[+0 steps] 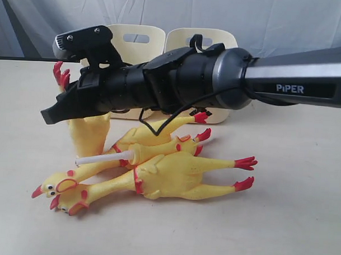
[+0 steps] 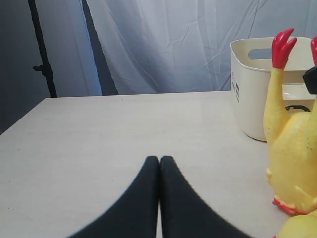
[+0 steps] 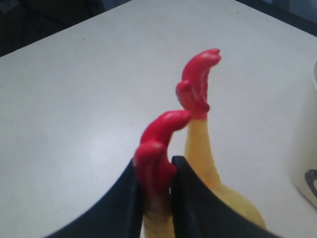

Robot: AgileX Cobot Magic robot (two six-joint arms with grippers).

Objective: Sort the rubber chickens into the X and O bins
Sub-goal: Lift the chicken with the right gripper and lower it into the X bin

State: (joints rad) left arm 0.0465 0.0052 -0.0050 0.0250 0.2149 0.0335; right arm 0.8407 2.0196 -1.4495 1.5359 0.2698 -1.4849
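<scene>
My right gripper reaches across to the left and is shut on one red foot of a rubber chicken. That chicken is upside down beneath the jaws, and its other foot sticks up free. Three more chickens lie piled on the table; the front one points its head left. Two cream bins stand behind the arm with their marks hidden. My left gripper is shut on nothing above bare table, left of the held chicken.
A white tube lies across the pile of chickens. One bin stands just behind the held chicken. A bin wall shows part of a black mark that I cannot read. The right arm spans most of the exterior view.
</scene>
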